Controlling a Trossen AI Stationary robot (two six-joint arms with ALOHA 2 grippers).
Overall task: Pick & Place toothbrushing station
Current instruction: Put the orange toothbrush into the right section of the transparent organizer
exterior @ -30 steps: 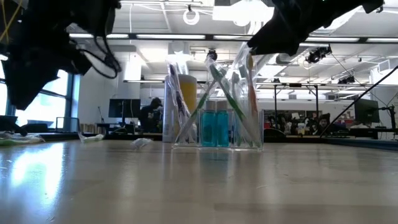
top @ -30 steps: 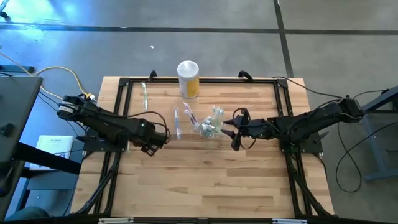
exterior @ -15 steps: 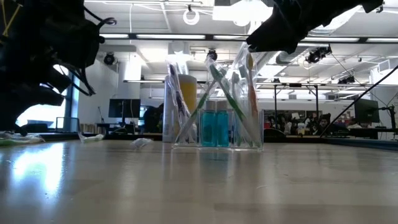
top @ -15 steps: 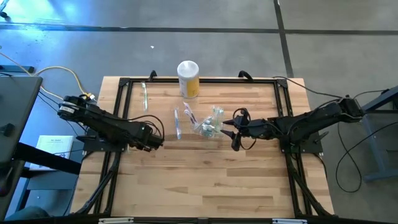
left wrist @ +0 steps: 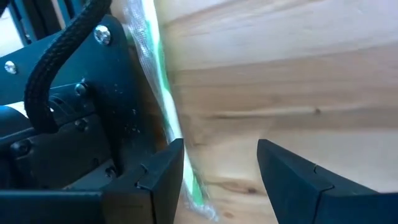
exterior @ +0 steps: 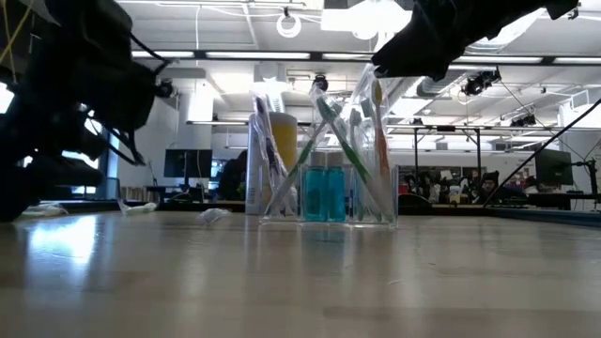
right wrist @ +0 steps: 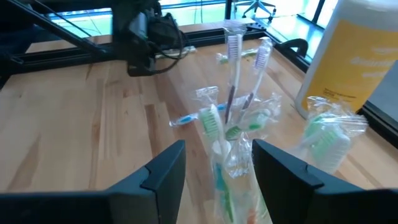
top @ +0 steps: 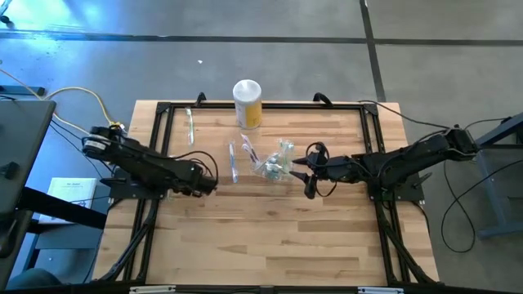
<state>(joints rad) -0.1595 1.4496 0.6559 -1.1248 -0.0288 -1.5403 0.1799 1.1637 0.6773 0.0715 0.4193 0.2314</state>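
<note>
The clear plastic holder (top: 274, 168) stands mid-table with several wrapped toothbrushes upright in it; it also shows in the low view (exterior: 329, 202) and the right wrist view (right wrist: 233, 155). My right gripper (top: 305, 174) is open just right of the holder. Its fingers stand on either side of the brushes' wrapped upper ends (right wrist: 227, 134). My left gripper (top: 209, 181) is open and empty, low over the table left of the holder. A green wrapped toothbrush (left wrist: 157, 81) lies ahead of it beside the black frame rail (left wrist: 74, 137). Another wrapped brush (top: 233, 161) lies flat left of the holder. My right gripper's fingers stand to either side of the wrapped brushes in the holder, coming level from the table's right. Whether they touch the wrappers or the holder, I cannot tell.
The white-topped yellow canister (top: 248, 104) stands at the far edge behind the holder. A wrapped brush (top: 189, 126) lies at the far left by the frame. Small white items (exterior: 214, 215) lie on the table. Bare wood lies toward the near edge.
My left arm has come down toward the table and turned, its gripper staying left of the holder and still open. My right gripper, the holder and the brushes have kept still.
</note>
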